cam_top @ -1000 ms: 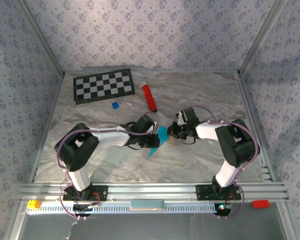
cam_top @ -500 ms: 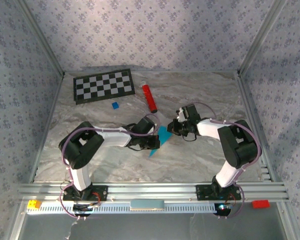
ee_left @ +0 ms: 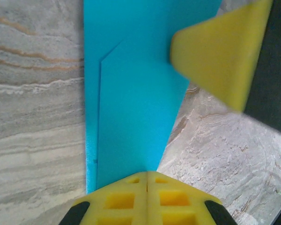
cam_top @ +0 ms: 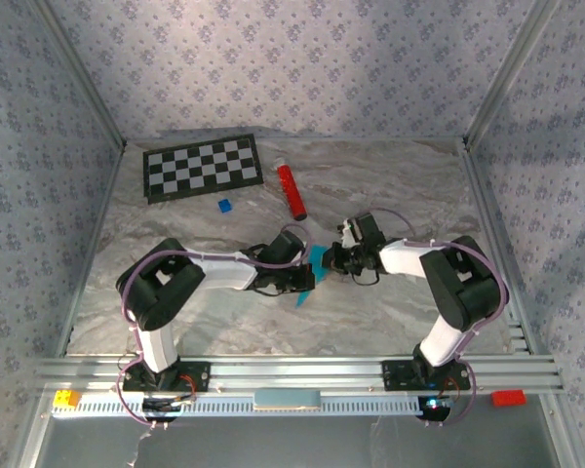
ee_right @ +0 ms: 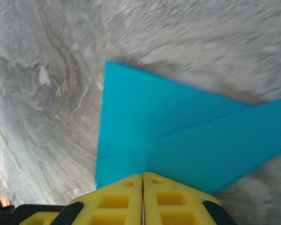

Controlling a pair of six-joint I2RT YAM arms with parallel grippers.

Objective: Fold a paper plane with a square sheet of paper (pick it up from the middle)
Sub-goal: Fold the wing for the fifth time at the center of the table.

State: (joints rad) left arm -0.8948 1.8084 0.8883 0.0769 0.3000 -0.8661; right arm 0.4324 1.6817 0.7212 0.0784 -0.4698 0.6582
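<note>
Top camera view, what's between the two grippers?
The thin cyan-blue folded paper sheet, pinched by the left gripper and pressed by the right gripper, seen from the top camera.

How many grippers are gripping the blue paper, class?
1. The left gripper pinches the folded blue paper from the left; the right gripper presses on it from the right, mid-table.

No writing, label, brand, number or sign is legible on anything here

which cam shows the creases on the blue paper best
Left wrist: the blue paper is close and sharp, its fold lines clear. Right wrist also shows it close, with overlapping layers, but blurrier. Top external gives a small distant sliver.
</note>
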